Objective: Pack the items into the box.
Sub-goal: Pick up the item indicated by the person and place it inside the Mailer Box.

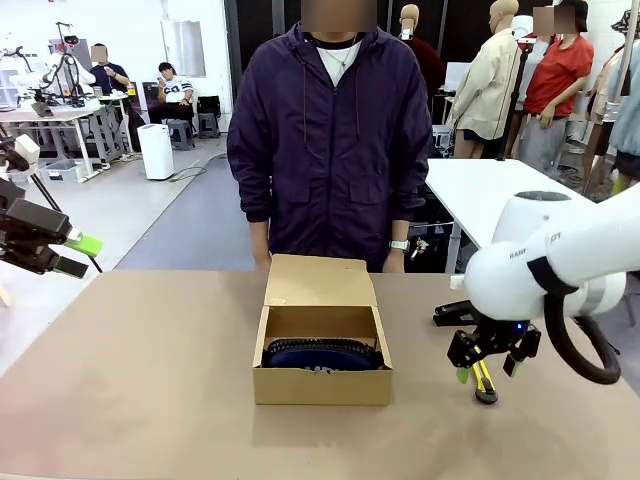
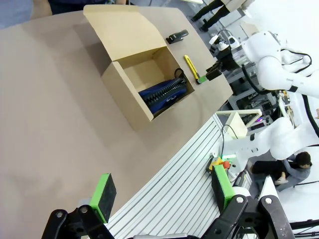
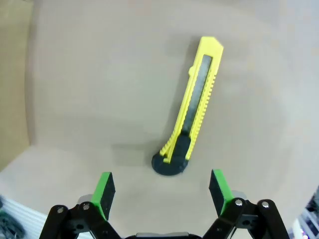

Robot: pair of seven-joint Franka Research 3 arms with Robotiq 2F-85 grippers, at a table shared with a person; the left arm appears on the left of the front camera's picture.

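Observation:
The brown cardboard box stands mid-table with its lid flap folded back toward the person. A navy pouch lies inside, also seen in the left wrist view. The yellow-and-black utility knife lies flat on the table right of the box. My right gripper hovers open just above it, fingers either side of its near end. A small black stapler rests behind that arm. My left gripper hangs open and high off the table's left side.
A person in a dark jacket stands at the far edge right behind the box. Bare brown tabletop spreads left of the box and in front of it. A white table stands beyond, at the right.

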